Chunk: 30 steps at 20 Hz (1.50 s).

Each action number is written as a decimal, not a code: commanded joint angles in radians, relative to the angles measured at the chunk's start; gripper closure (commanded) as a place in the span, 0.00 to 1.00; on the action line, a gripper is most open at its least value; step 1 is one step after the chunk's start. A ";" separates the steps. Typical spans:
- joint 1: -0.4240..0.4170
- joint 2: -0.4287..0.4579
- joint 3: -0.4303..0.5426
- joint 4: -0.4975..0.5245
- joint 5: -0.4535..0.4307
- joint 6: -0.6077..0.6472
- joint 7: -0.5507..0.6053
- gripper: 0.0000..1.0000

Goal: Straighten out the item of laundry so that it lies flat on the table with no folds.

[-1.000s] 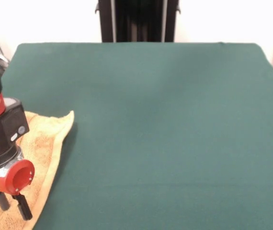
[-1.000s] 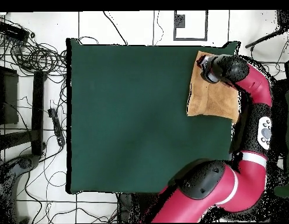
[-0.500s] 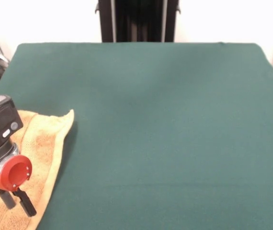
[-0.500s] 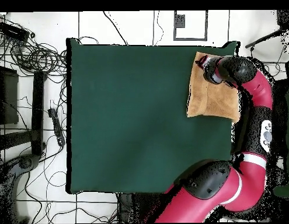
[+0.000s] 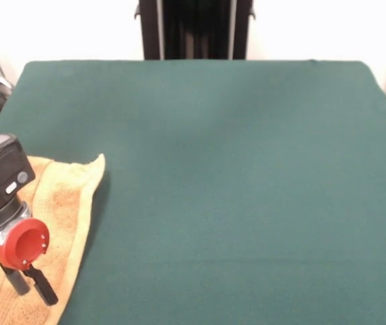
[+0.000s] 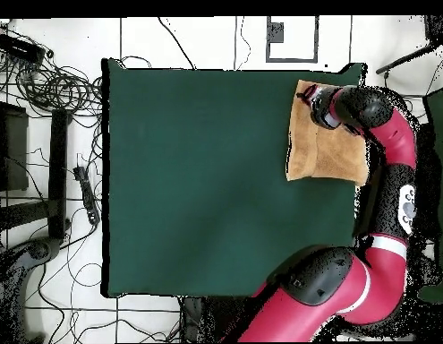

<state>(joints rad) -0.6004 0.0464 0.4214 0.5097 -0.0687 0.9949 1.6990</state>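
the towel [image 5: 51,217] lies at the left edge of the table [image 5: 233,169] in the front view, toward the near corner, with its lower part running out of the bottom of the picture. in the overhead view the towel [image 6: 325,148] sits in the upper right corner area of the table [image 6: 198,179], its right side reaching the table edge. the cloth is orange-tan terry with a flat border band along its visible edges. its far corner in the front view is lifted slightly and curled, and the right-hand edge below that corner casts a narrow shadow on the green cover. the surface shows shallow wrinkles, so the cloth is not fully flat. the gripper [image 5: 29,288] stands over the near part of the towel, below a red round collar and a black wrist housing. two dark fingers [image 5: 44,291] point down with a small gap between them, and their tips sit at or just above the cloth; contact cannot be confirmed, and no fabric is visibly pinched. in the overhead view the gripper [image 6: 312,100] is over the towel's upper corner, and the red and black arm [image 6: 386,206] runs along the table's right side.
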 commanded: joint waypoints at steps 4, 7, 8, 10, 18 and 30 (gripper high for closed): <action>0.126 0.023 0.022 0.303 0.017 0.105 0.005 0.00; 0.147 -0.006 -0.012 0.334 0.005 0.060 0.084 0.00; 0.151 -0.011 -0.017 0.342 0.005 0.052 0.095 0.00; 0.155 -0.018 -0.021 0.356 0.009 0.024 0.107 0.00; 0.185 -0.053 -0.064 0.398 0.018 -0.032 0.184 0.00; 0.248 -0.112 -0.172 0.412 -0.020 -0.135 0.273 0.00</action>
<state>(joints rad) -0.4293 -0.0639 0.3090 0.7466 -0.0640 0.9551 1.6995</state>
